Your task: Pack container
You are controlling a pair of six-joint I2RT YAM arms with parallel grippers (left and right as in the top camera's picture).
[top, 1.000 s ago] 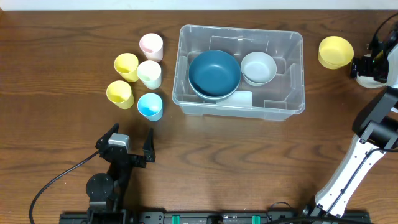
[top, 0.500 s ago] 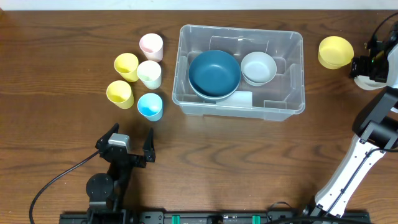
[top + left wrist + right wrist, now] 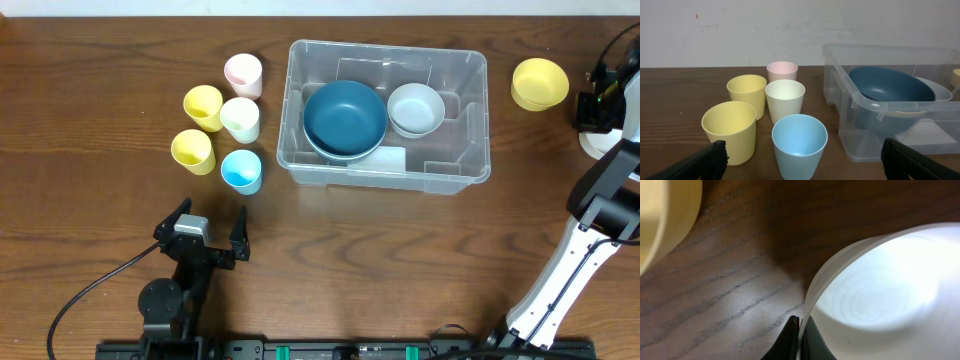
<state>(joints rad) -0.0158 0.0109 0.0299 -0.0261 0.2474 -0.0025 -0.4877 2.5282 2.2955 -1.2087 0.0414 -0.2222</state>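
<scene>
We find the right gripper (image 3: 800,332) pressed together on the thin rim of a white bowl (image 3: 880,295), one dark finger (image 3: 788,341) outside the wall and the other inside. The bowl's bright hollow spreads away to the right of the fingers. Off to their left, across a strip of bare wooden table (image 3: 740,290), stands a yellow bowl (image 3: 662,220), apart from the white one. From overhead, the container (image 3: 470,170) lies well to this gripper's left, beyond the yellow bowl, and touches neither bowl. Inside the container we see a blue bowl (image 3: 345,117) on the side farther from the right gripper and a pale grey bowl (image 3: 415,108) on the nearer side, just beside each other; whether they touch we cannot tell. The left gripper (image 3: 212,213) has its jaws spread wide and holds nothing. Straight ahead of it a blue cup (image 3: 799,145) stands nearest, roughly between the two fingers, with a cream cup (image 3: 785,100) behind that and a pink cup (image 3: 782,70) farthest. Two yellow cups (image 3: 730,130) sit ahead and to the left, one behind the other. All five are upright. The container is ahead of this gripper and to its right, near the cups but apart from them.
</scene>
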